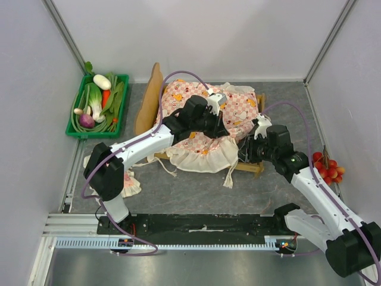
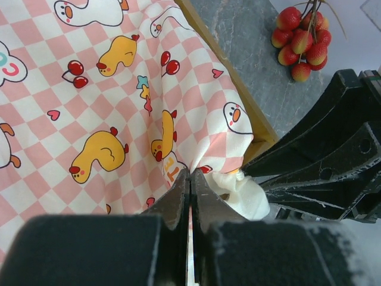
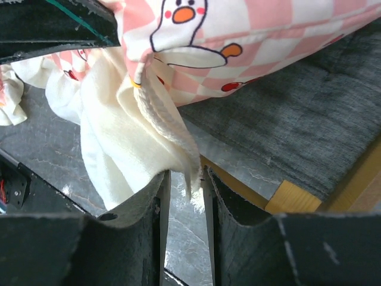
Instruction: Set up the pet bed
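Note:
The pet bed lies mid-table, its light-wood headboard to the left. A pink-checked frilled mattress is draped over it. My left gripper is shut on a fold of the mattress at the corner over the wooden rail. My right gripper hangs just beside that corner with its jaws a little apart. A white tie cord dangles at its fingertips. The bed's dark grey base and wooden rail show beneath the lifted mattress. A small pink frilled pillow lies partly hidden under the left arm.
A green crate of vegetables stands at the back left. A bunch of red fruit lies at the right edge of the grey mat. White walls close in the back and both sides.

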